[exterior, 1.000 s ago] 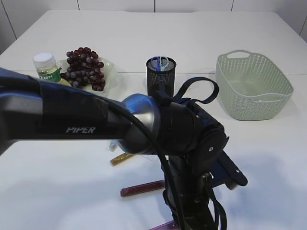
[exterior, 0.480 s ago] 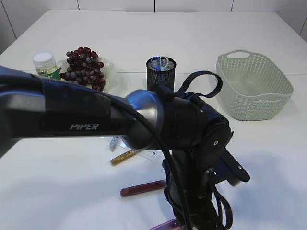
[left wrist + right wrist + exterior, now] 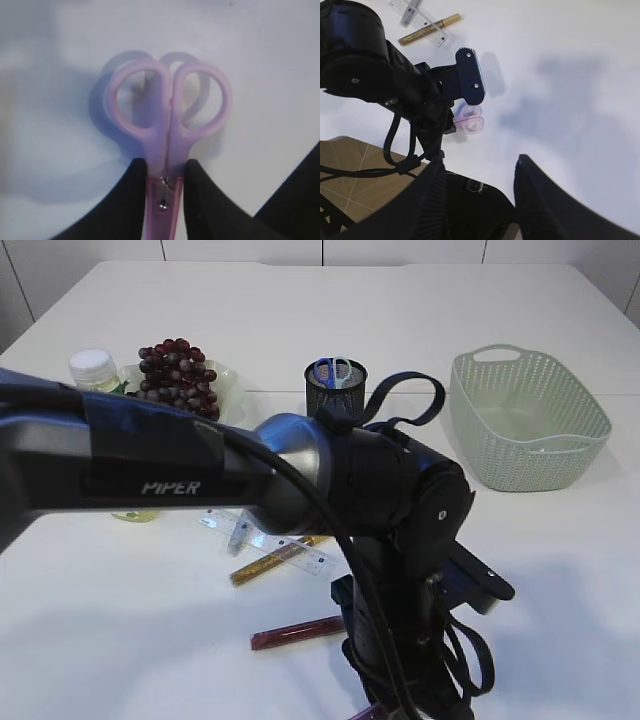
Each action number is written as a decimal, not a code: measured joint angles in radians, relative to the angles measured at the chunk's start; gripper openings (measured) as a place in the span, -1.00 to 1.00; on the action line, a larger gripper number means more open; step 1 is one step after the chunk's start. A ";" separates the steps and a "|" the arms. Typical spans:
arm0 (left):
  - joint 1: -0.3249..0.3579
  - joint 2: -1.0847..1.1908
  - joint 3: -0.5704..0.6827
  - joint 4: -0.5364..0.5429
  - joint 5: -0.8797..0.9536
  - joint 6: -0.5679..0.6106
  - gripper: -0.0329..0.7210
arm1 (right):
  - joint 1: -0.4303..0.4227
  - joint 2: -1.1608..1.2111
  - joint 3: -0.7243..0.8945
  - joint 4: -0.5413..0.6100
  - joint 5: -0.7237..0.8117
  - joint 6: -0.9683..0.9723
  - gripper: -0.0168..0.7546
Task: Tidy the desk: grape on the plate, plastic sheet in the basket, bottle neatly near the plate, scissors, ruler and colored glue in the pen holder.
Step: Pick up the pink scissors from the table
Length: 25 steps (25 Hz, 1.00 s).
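My left gripper (image 3: 165, 172) is shut on pink scissors (image 3: 167, 107), gripping just below the two handle loops, over the white table. The right wrist view shows the same scissors (image 3: 470, 120) under the left arm's wrist. My right gripper (image 3: 480, 175) stands open and empty above the table's near edge. A clear ruler (image 3: 262, 537) lies across a gold glue stick (image 3: 268, 563), with a red glue stick (image 3: 297, 632) nearer. Grapes (image 3: 178, 378) sit on the plate (image 3: 232, 380), the bottle (image 3: 90, 364) beside it. The black pen holder (image 3: 335, 392) holds blue scissors. I cannot pick out the plastic sheet.
A pale green basket (image 3: 527, 420) stands at the back right. The left arm (image 3: 330, 490) fills the front middle of the exterior view and hides its own gripper. The bottle's yellowish base (image 3: 134, 516) shows below the arm. The table's near edge (image 3: 380, 150) is close.
The left arm has shifted upward in the exterior view, uncovering the ruler and the gold glue stick. Its hold on the pink scissors is unchanged.
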State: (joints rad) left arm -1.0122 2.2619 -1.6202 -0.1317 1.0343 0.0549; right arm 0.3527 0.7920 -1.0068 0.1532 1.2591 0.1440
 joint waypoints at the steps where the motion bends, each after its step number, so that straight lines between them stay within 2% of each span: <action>1: 0.011 0.000 0.000 -0.007 0.002 -0.011 -0.48 | 0.000 0.000 0.000 0.000 0.000 0.000 -0.01; 7: 0.059 0.000 0.000 -0.019 0.002 -0.076 -0.48 | 0.000 0.000 0.000 0.000 0.000 0.000 -0.01; 19: 0.061 -0.025 0.000 -0.019 0.004 -0.122 -0.48 | 0.000 0.000 0.000 0.000 0.000 0.000 -0.01; 25: 0.084 -0.075 0.000 -0.019 -0.005 -0.130 -0.48 | 0.000 0.000 0.000 0.000 0.000 0.000 -0.01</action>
State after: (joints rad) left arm -0.9282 2.1873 -1.6202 -0.1507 1.0289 -0.0755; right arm 0.3527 0.7920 -1.0068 0.1532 1.2591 0.1440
